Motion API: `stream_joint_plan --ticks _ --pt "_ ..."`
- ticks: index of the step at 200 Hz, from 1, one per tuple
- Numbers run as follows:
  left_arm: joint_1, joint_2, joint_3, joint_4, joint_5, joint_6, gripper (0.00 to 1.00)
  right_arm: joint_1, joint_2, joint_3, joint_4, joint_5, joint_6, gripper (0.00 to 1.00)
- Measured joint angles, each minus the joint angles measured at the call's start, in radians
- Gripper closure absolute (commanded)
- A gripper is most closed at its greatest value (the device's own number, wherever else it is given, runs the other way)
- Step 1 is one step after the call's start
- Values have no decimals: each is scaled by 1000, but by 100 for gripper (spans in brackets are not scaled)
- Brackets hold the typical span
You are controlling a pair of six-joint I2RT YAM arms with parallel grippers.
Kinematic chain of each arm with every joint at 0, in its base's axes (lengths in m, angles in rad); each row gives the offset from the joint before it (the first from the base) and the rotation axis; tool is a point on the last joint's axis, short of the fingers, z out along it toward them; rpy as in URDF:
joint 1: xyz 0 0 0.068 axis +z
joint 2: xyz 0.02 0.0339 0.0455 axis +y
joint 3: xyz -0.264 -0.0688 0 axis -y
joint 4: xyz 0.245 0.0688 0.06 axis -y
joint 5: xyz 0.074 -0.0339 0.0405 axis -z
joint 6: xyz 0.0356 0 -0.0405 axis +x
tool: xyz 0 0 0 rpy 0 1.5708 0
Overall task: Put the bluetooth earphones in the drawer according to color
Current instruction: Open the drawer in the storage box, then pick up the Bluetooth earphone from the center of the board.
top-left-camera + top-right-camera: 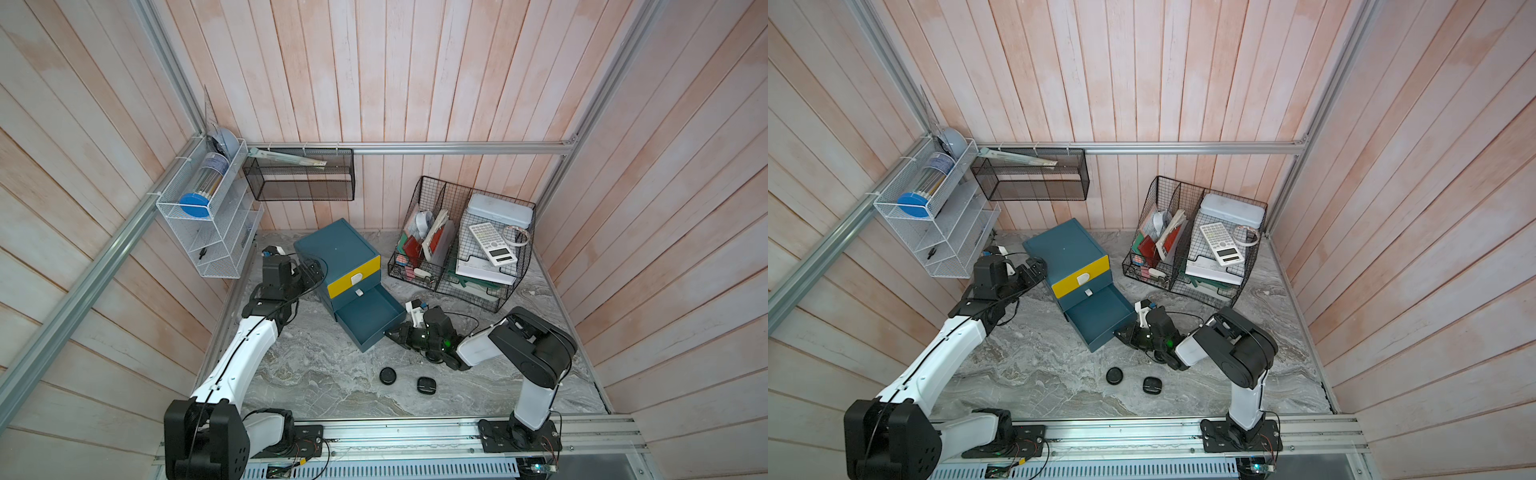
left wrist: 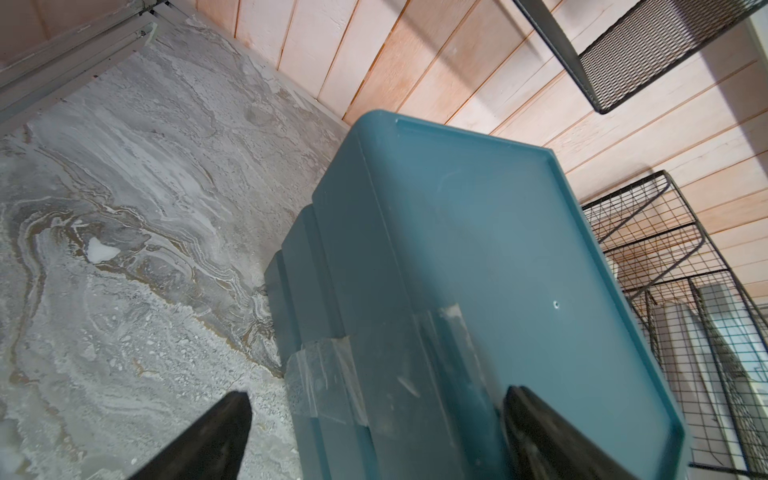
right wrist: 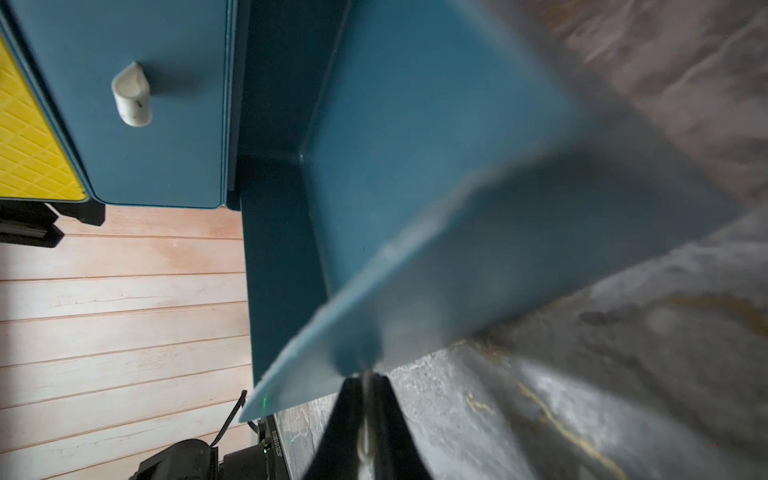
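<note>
Opening step: your right pincer (image 1: 392,333) pinches the tab (image 3: 365,440) of the open bottom drawer (image 1: 368,316), left pincer (image 2: 378,392) spread wide astride the chest (image 1: 332,245); next, release and fetch a black earphone (image 1: 387,375), lower centre.

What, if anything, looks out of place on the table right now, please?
The drawer chest sits at an angle to the back wall, its bottom drawer pulled out and seemingly empty. A round black earphone case and a squarer one lie loose on the table. Clear tape patches the chest's edge.
</note>
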Motion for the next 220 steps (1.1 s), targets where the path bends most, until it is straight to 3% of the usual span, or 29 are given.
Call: stream_joint_plan --ticks 38,83,138,170,220 --pt "2 -100 2 -116 -20 1 0 0 -31 0 -26 -13 -30 44" --pt "2 -241 22 -230 -6 1 0 0 -176 3 -147 -13 -117 23" --pt "-78 -397 27 -373 20 0 0 0 -397 41 -447 -7 -314 17" --pt "-151 -467 15 -427 40 -17 0 0 -498 52 -617 10 -417 7" --pt "-385 -547 -93 -475 -4 -114 0 0 -591 44 -761 21 -457 2"
